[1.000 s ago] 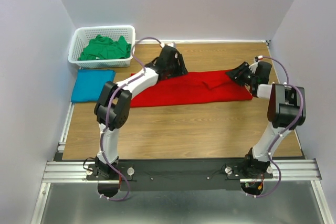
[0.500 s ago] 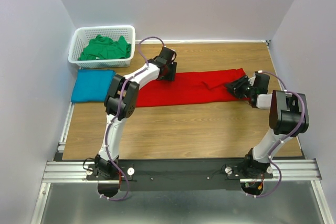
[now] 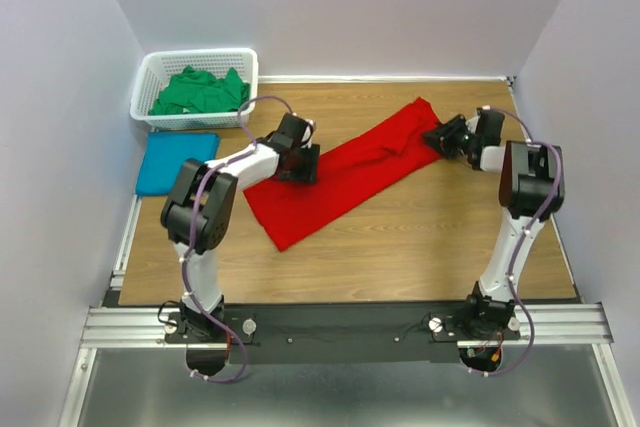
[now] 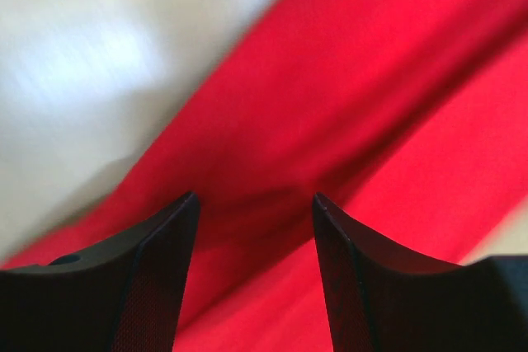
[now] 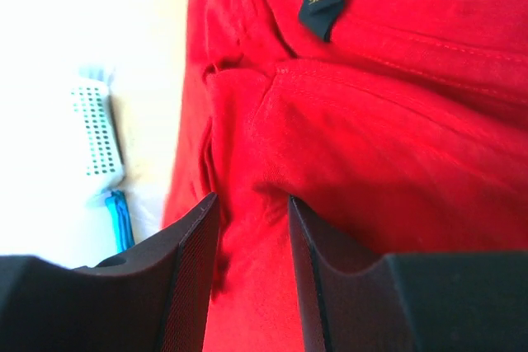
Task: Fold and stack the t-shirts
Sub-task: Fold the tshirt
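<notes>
Across the middle of the tabletop [image 3: 420,247], a red t-shirt [image 3: 340,172] is lying as a long, narrowed band, slanting from left of centre toward the far right corner; its right end is being pressed by the right gripper [image 3: 441,137], whose fingers [image 5: 186,278] are standing narrow on a raised fold of red cloth, close to the collar seam and a small black label [image 5: 322,9]; the left gripper [image 3: 297,161] is resting on the band's far-side edge toward its left end; its fingers [image 4: 157,269] are standing fairly wide, with shadowed red cloth between the tips, and whether that cloth is being gripped cannot be told, the wrist view being blurred. Along the left edge, a teal t-shirt [image 3: 172,163] is lying folded flat, apart from the red one; in the far left corner, a green t-shirt [image 3: 200,93] is lying crumpled inside a white lattice basket [image 3: 145,75], just beyond the teal one.
</notes>
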`<state>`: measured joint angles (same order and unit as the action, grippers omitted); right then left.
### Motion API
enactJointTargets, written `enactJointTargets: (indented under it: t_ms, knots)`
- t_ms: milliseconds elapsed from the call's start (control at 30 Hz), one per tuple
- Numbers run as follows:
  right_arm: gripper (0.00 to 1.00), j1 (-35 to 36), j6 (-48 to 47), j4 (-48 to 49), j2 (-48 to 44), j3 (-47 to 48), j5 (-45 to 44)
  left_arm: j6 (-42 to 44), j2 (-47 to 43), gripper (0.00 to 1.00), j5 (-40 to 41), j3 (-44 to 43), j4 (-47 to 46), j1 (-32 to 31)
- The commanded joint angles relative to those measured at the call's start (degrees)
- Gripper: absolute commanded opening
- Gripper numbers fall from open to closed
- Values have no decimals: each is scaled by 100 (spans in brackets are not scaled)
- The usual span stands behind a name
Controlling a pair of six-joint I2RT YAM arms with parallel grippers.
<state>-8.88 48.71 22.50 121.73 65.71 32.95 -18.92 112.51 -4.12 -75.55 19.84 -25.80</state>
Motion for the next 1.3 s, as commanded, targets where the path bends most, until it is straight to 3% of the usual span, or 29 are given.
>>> enactJointTargets:
  t_ms: [0, 100, 233, 367, 500, 667, 800, 967, 1033, 1267]
  knots:
    - [47, 44, -194, -527, 1035, 1063, 26, -436, -466, 66, -1247, 1242, 408, -170]
    - [47, 255, -344, -580, 1877, 2241, 475, -805, -887, 66, -1546, 1884, 241, -591]
    - [50, 352, -388, -607, 2284, 3368, 834, -1472, -1256, 67, -1899, 1895, -49, -1102]
    - [55, 361, -432, -607, 1796, 3572, 1081, -1930, -1687, 68, -1725, 1702, -182, -1340]
    - [59, 396, -459, -563, 830, 3010, 1275, -2159, -2241, 68, -987, 1587, -15, -1278]
    - [60, 860, -214, -107, -629, 1237, 1363, -2195, -3023, 69, -47, 1648, -23, -1182]
    - [60, 1370, 426, 937, -1247, -188, 1389, -2073, -3717, 70, 576, 1938, -190, -884]
    - [59, 1750, 438, 1054, -1406, -1095, 1118, -1530, -4683, 73, 1272, 2378, -436, -260]
    - [59, 1697, 97, 1020, -1389, -1323, 819, -1230, -4957, 80, 1589, 2501, -472, 48]
    - [59, 1293, -335, 1011, -713, -982, 915, -359, -5809, 88, 2380, 3142, -1156, 181]
